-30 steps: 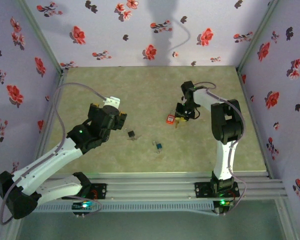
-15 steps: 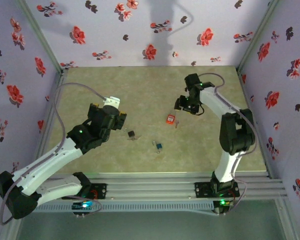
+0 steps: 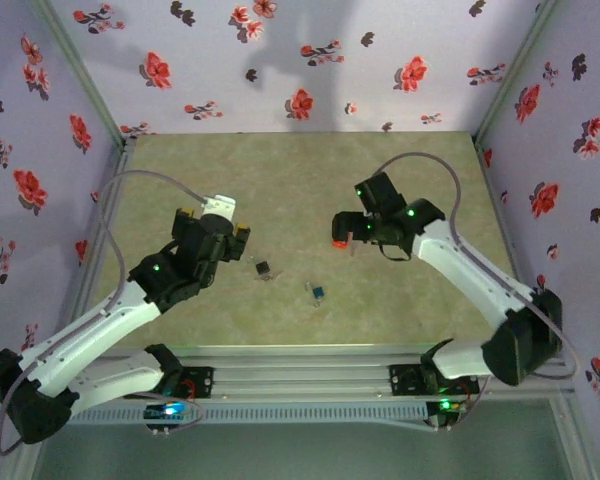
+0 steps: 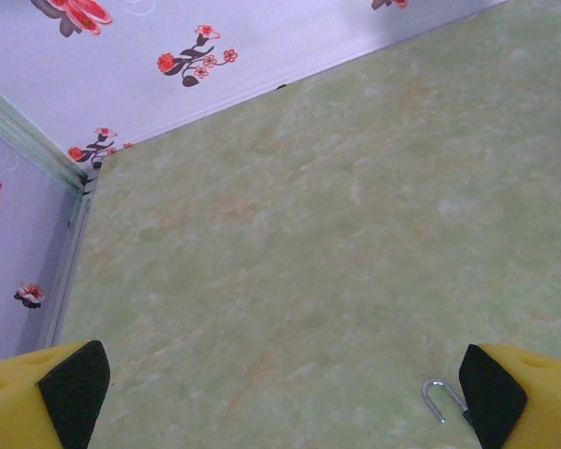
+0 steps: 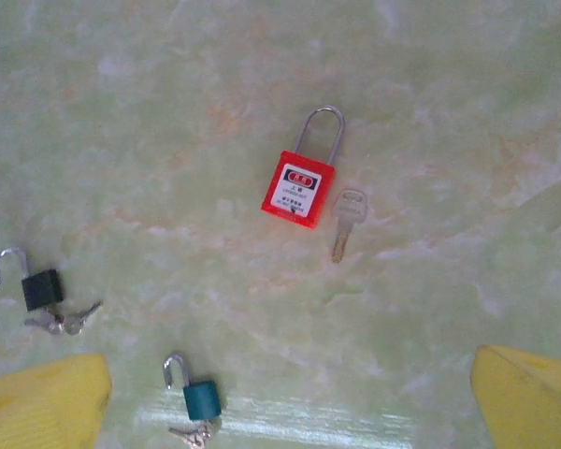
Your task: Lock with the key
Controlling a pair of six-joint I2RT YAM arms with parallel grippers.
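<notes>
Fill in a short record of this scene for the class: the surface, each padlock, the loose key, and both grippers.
Surface: green marbled table
Red padlock: lying flat, label up, not held
Loose key: flat beside the red padlock, not in it
Black padlock: shackle open, key bunch at its base
Teal padlock: flat, apart from the others
Left gripper: open, holding nothing
Right gripper: open, above the padlocks, holding nothing

Green marbled table: red padlock, key just beside it; black padlock, teal padlock apart
</notes>
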